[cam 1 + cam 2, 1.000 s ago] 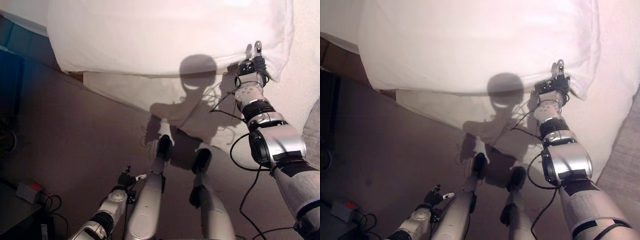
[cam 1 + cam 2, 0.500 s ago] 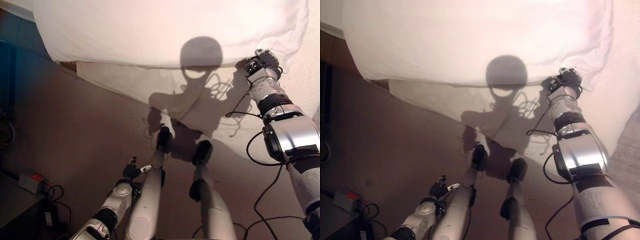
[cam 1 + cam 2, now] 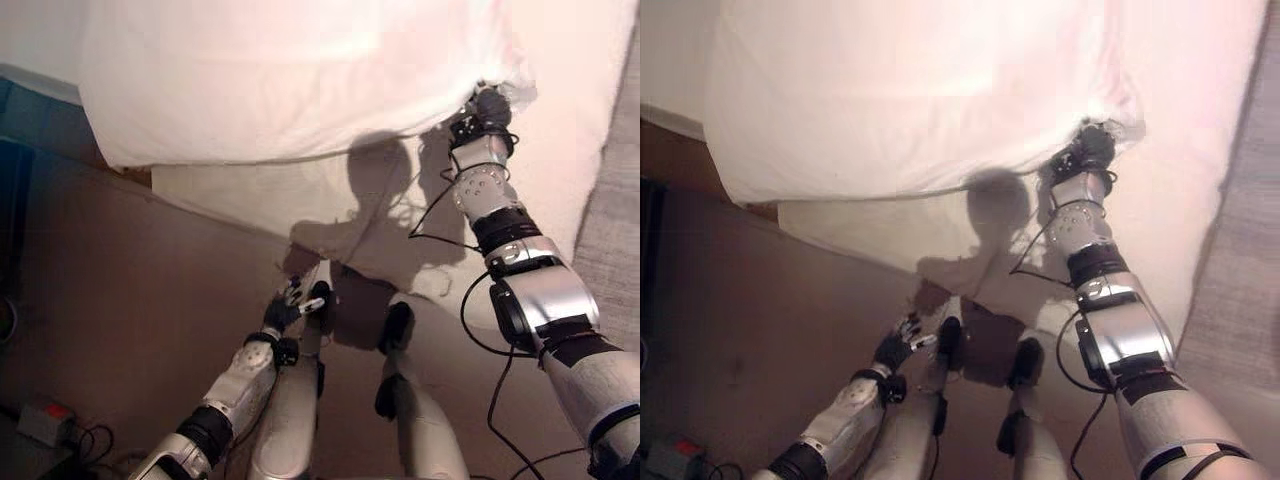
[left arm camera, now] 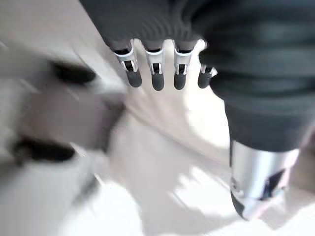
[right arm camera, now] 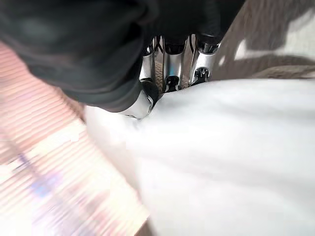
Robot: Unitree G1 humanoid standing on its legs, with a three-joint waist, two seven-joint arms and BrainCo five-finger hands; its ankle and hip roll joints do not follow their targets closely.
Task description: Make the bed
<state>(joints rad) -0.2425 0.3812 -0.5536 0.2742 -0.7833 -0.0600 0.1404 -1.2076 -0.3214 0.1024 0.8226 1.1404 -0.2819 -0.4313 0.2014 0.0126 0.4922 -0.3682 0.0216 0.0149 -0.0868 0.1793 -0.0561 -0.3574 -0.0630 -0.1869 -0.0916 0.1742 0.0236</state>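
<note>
White bed point(image 3: 560, 150) ahead of us: our right hand point(image 3: 487, 108) pinches the duvet point(image 3: 280, 80) corner in curled fingers point(image 5: 167, 69); its length runs leftward. Our left hand point(image 3: 285, 312) hangs low, fingers relaxed.

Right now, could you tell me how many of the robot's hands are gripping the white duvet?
1. The right hand is curled into the duvet at its bunched corner. The left hand hangs low over the floor, fingers relaxed, holding nothing.
</note>
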